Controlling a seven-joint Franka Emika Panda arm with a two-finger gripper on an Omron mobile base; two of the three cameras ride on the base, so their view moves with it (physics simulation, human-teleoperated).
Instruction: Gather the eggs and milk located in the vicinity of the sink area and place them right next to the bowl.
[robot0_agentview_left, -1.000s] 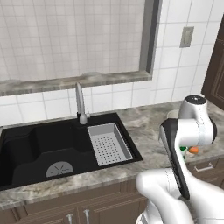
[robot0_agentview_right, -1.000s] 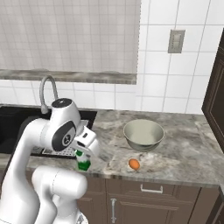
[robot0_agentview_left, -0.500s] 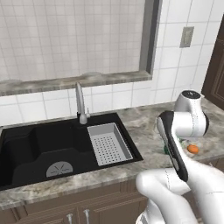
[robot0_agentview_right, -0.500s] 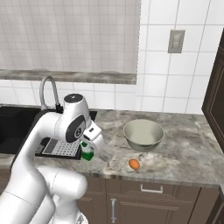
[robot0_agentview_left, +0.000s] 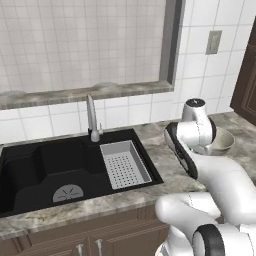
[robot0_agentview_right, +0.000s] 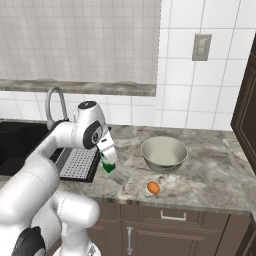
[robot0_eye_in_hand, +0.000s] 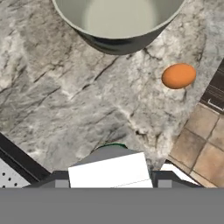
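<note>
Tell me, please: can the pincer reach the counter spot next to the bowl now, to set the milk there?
Probably yes. The pincer holds the milk above bare counter, and nothing stands between it and the bowl. The egg lies nearer the counter's front edge, off that path.

Counter: bare marble between sink edge and bowl, open from above; a strip in front of the bowl holds one egg near the counter's front edge, apart from the bowl. Right of the bowl, bare stone up to a dark cabinet. Tap rises behind the drainer tray
</note>
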